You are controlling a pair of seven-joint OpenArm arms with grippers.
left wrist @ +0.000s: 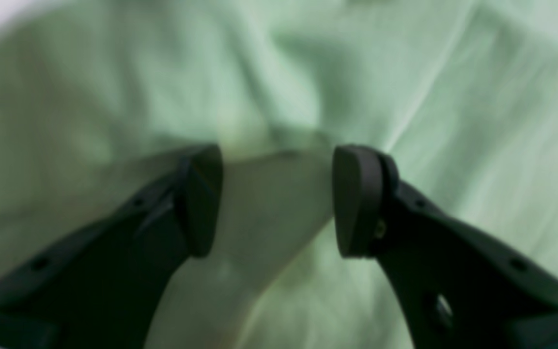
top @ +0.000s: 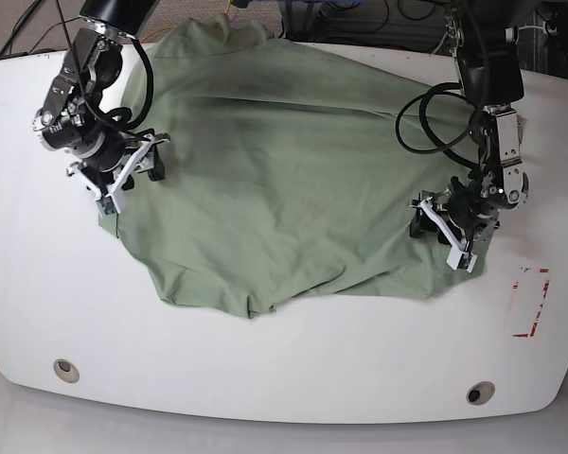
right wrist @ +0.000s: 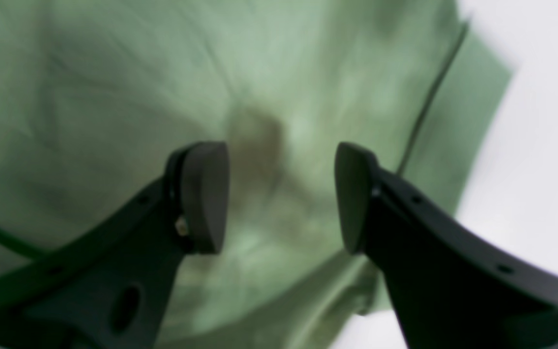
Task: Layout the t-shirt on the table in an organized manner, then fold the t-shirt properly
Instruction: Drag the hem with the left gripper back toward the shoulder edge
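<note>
Green cloth covers most of the far half of the white bench (top: 284,378): the shirt (top: 284,189) lies spread but rumpled, its widest run going across from side to side, a rounded, wavy edge toward the near side and a bunched part at the far edge. The relation that matters is that each claw sits over an opposite side border of the shirt, so the cloth lies inward from both, and neither arm is clearly nearer. The right claw (top: 123,175) is at the border on the base view's left; the left claw (top: 454,227) is at the border nearest the red tape mark (top: 530,303), with the mark just outside it. Both stand released, jaws apart with only cloth visible between them, gripping nothing. The right wrist view shows the shirt's edge (right wrist: 477,121) and a dark seam line just beyond that claw (right wrist: 281,196), with bare bench past it. The left wrist view, blurred, shows a pale fold lying between its claw's (left wrist: 277,198) jaws, which the base view cannot resolve.
</note>
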